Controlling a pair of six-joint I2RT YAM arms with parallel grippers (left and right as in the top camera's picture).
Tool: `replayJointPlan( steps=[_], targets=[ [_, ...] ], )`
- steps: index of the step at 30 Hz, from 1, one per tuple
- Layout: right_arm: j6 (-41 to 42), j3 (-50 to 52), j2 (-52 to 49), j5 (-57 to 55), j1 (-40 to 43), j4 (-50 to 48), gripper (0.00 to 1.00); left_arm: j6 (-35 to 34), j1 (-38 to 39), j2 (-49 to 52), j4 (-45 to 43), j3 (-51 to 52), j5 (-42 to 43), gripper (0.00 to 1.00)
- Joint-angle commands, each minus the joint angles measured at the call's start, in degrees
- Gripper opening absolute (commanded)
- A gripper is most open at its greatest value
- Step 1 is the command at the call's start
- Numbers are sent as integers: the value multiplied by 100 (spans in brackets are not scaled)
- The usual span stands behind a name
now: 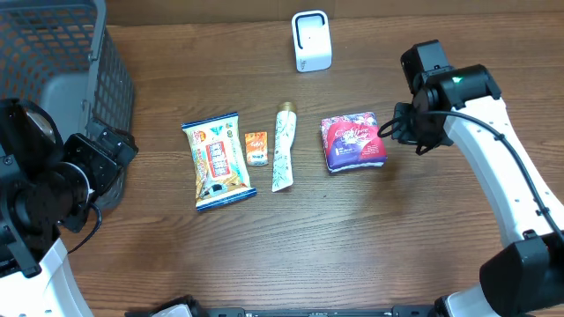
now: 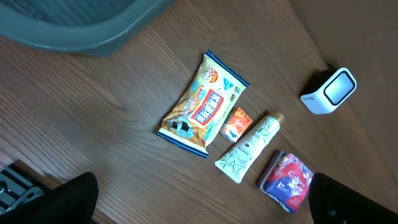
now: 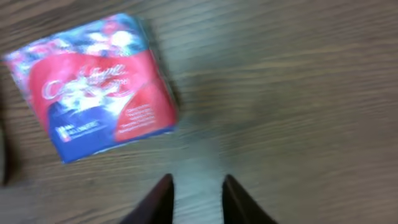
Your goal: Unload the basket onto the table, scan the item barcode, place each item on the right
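nearest the robot's side, the left gripper (image 2: 208, 211) sits well off to the left of the red-and-blue soft plastic tissue packet (image 1: 353, 141), its dark fingers spread wide with nothing between them, just looking across the brown wooden table (image 1: 352, 238). The packet itself is lying flat on the wood, printed side up. The right gripper (image 3: 198, 186) hangs just to the right of that packet, and from its wrist cam the two black fingertips are a little way apart over bare wood, gripping nothing and not touching the packet. Just left of the packet there's a white tube with a green leaf print and gold cap (image 1: 283, 147), then a small orange sachet (image 1: 256, 148) further left, then a big blue-edged yellow snack bag (image 1: 218, 162) furthest left in that row. Beyond the packet and slightly left stands the white boxy barcode scanner (image 1: 311, 40), well apart from it. Way off left and beyond the packet is a grey plastic mesh basket (image 1: 110, 79)
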State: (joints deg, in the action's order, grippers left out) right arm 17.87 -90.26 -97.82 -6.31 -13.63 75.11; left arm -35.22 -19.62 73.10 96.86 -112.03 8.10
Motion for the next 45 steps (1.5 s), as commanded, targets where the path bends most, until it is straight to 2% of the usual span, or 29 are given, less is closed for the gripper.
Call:
replayJointPlan(
  steps=[1, 5, 7, 9, 18, 28, 32, 35, 36, 40, 42, 45],
  targets=[
    [-632, -76, -52, 953, -61, -234, 35, 50, -35, -24, -7, -7, 4, 100],
    [-887, -76, -59, 1099, -358, -483, 46, 52, -35, -24, -7, -7, 4, 100],
    [-964, -44, -109, 903, -732, -643, 58, 50, -35, -24, -7, -7, 4, 100],
    [-960, 37, -192, 544, -1027, -800, 63, 52, -35, -24, -7, -7, 4, 100],
    [-758, 203, -1176, -1191, -2085, -1392, 68, 52, -35, -24, -7, -7, 4, 100],
    [-739, 208, -2085, -1683, -2468, -1779, 69, 52, -35, -24, -7, -7, 4, 100],
    [-564, 208, -2269, -1825, -2465, -1781, 66, 50, -35, -24, -7, -7, 4, 100],
    [-339, 208, -2275, -1965, -2465, -1801, 56, 52, -35, -24, -7, -7, 4, 100],
    [-278, 208, -2275, -1961, -2465, -1808, 49, 52, -35, -24, -4, -7, 4, 100],
    [-260, 227, -2275, -1965, -2450, -1871, 45, 52, -35, -24, -7, -7, 4, 100],
    [-258, 302, -2275, -1961, -2450, -1993, 36, 50, -35, -24, -7, -7, 4, 100],
    [-109, 374, -2275, -1958, -2450, -2033, 16, 50, -35, -24, -7, -7, 4, 100]
  ],
)
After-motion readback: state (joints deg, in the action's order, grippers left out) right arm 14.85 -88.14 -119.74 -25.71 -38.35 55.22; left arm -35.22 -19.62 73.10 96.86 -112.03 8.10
